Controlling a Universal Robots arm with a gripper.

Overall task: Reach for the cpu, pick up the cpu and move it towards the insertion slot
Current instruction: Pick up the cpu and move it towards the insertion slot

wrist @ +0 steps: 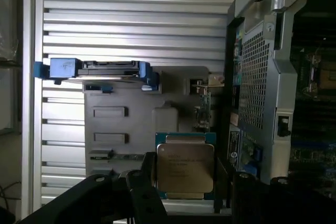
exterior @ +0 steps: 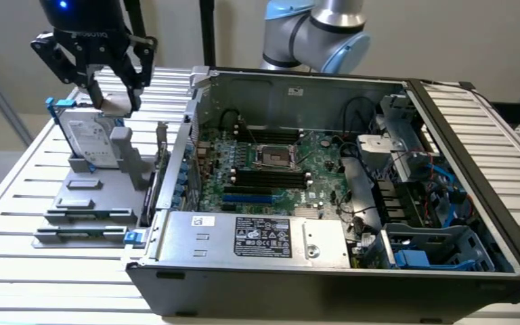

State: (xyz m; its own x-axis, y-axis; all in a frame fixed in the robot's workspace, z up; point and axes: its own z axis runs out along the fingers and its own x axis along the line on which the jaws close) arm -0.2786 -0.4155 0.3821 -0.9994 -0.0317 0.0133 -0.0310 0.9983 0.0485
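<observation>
The gripper [exterior: 113, 103] hangs over the far corner of the slatted metal table [exterior: 25, 176] on the exterior view's left, above the grey holding fixture [exterior: 89, 203]. Its 2 dark fingers [wrist: 140, 190] pinch the cpu [wrist: 185, 167] by opposite edges, so the chip is off the fixture and in the air, well apart from the insertion slot [exterior: 273, 157].

To do this carry well, I judge the chip should stay level and square in the grip. It is thin, rigid and smooth, with little edge to hold, so any tilt could let it slip. The path also needs to pass over the near wall of the computer case [exterior: 242, 271].

The cpu is a flat square with a dull silver metal lid bearing faint print, set on a blue-green rim. The hard drive is a silver slab with blue plastic rails. The fixture is matt grey with moulded pockets. The case is dark sheet metal with a perforated panel. Inside it, the socket is a shiny frame around a dark centre on the green board.
</observation>
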